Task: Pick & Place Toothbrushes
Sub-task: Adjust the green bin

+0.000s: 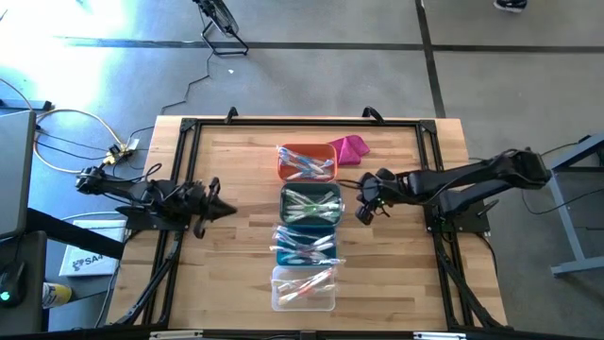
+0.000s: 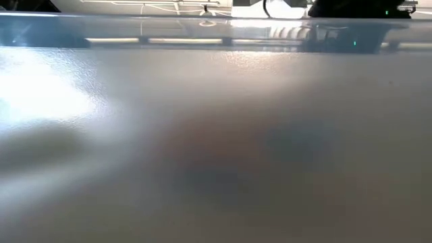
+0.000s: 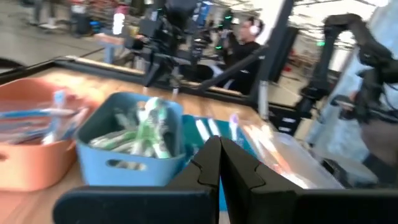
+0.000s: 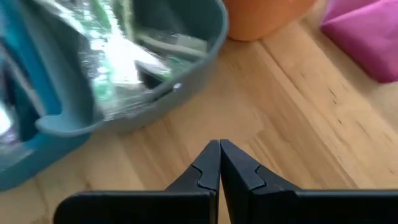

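A: Where are the toothbrushes [image 1: 308, 162]?
B: Sorted into four bins in a row mid-desk [image 1: 226, 161]: orange [image 1: 306, 161] farthest, then grey [image 1: 310, 206], teal [image 1: 304, 243], clear [image 1: 303, 287] nearest.
A: And the grippers?
B: The right gripper [image 1: 361, 213] hangs just right of the grey bin, fingers together, empty. The left gripper [image 1: 226, 211] waits at the desk's left, also closed.

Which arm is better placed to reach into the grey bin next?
Right, probably. The right gripper, shut and empty, sits just beside the grey bin; the left gripper, also shut, waits farther off.
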Controlling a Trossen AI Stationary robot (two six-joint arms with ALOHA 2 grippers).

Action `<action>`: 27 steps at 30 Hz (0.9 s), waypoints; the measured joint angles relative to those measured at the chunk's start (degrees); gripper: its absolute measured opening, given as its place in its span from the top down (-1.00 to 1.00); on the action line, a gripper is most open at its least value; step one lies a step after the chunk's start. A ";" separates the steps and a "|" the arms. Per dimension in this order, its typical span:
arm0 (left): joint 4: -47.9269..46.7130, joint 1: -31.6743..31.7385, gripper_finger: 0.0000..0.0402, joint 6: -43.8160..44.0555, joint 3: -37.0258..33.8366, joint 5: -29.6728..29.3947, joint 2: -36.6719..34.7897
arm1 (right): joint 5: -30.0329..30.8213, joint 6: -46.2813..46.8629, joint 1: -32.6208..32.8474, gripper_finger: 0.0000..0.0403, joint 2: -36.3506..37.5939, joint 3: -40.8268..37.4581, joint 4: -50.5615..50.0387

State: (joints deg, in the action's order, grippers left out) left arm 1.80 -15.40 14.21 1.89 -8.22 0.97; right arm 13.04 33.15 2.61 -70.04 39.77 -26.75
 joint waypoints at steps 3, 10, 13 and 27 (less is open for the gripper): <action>-1.56 0.00 1.00 1.94 0.10 -2.84 0.04 | -1.33 -0.23 -1.75 0.98 0.00 -4.43 6.41; -1.35 0.01 1.00 1.04 0.17 -4.72 1.27 | -6.95 0.24 -4.76 0.99 0.00 -14.51 26.01; -1.37 0.00 1.00 0.66 0.17 -4.89 1.56 | -7.64 1.38 -4.89 0.99 -0.05 -16.50 30.35; -1.70 0.00 1.00 0.64 0.17 -5.00 1.56 | -7.25 2.97 -4.41 0.99 -13.16 -17.08 46.46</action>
State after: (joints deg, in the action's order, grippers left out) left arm 0.10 -15.40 14.85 2.07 -13.21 2.53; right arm 5.79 36.11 -1.80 -83.20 22.70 19.71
